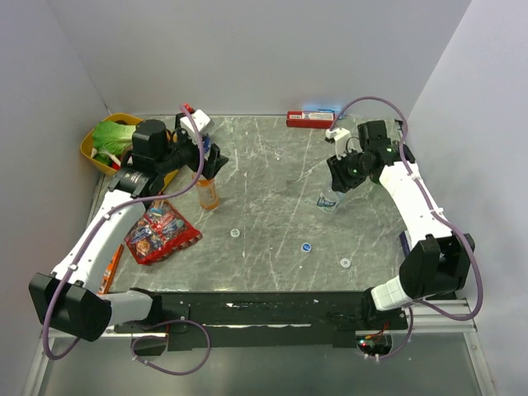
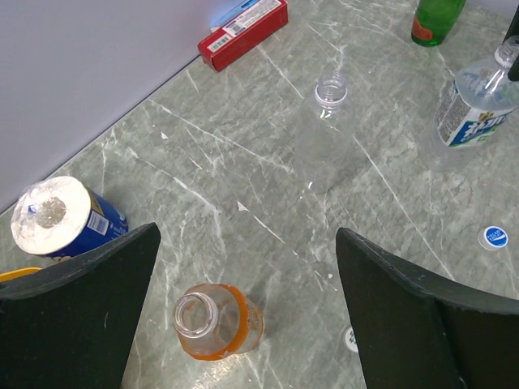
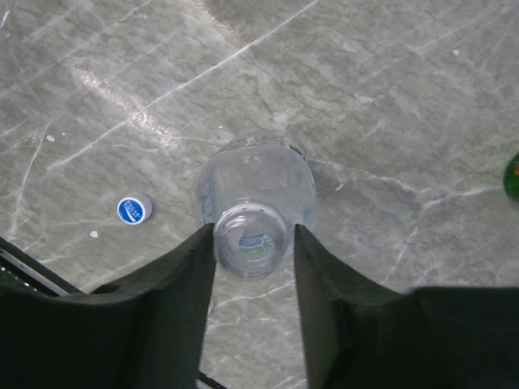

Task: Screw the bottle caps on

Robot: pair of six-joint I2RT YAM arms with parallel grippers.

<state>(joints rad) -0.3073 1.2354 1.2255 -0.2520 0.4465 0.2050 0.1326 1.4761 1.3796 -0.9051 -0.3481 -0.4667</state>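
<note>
The right gripper (image 3: 253, 231) is clamping its fingers on the open neck of the water bottle (image 3: 255, 182), which is standing upright right of centre on the table (image 1: 272, 165) with bare surface all around. The blue cap (image 3: 134, 209) is lying near it, apart. The left gripper (image 2: 247, 235) is hovering, jaws spread wide, over the uncapped orange drink bottle (image 2: 212, 324), left of centre. A white cap (image 1: 235, 233) is lying in the open between the two bottles.
</note>
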